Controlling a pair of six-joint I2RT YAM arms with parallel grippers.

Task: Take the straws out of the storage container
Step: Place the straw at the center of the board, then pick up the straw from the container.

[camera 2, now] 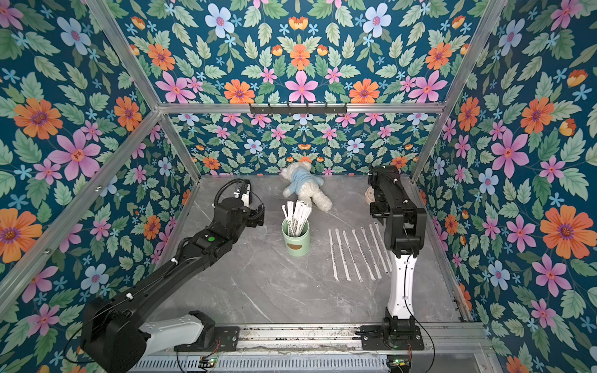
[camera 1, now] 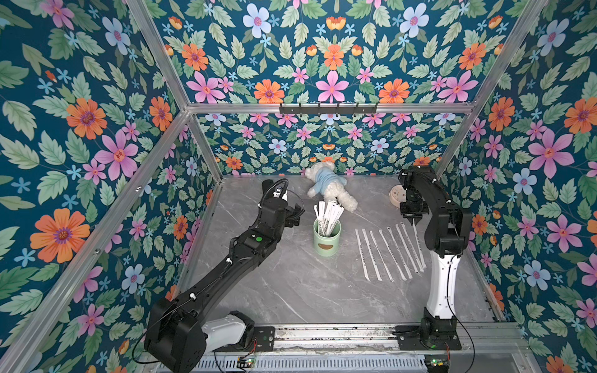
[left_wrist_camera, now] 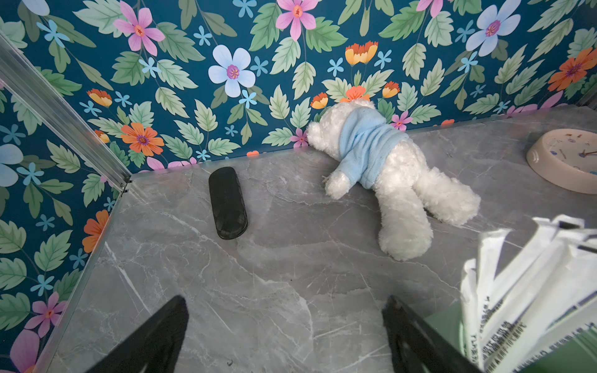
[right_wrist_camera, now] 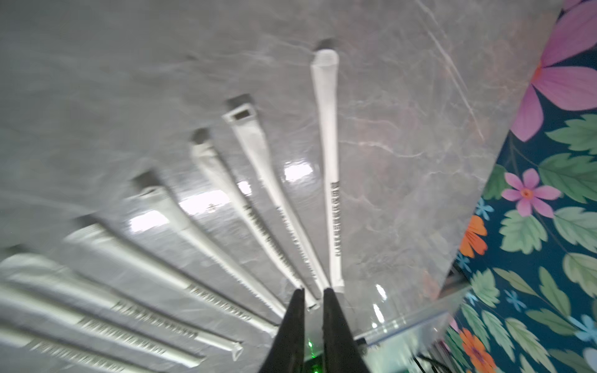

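At back of surface [camera 1: 290,290]: 1 teddy [camera 1: 329,187], 1 clock [camera 1: 396,194], 1 black case [left_wrist_camera: 227,202]. Teddy lay just behind 1 mint cup [camera 1: 327,242], centre, holding a bunch of straws [camera 1: 328,214], uncounted. L claw [left_wrist_camera: 287,302] spread wide just beside it, empty. R claw [right_wrist_camera: 313,290], tips barely parted, pinching nothing, sat at back ends of 8 laid-out straws [camera 1: 392,255].

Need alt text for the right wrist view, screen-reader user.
White paper-wrapped straws lie flat in a fanned row on the grey marble table, some of them blurred. In the foreground the black right tool, slightly parted, hangs over the straws' near ends. A floral wall borders the table.
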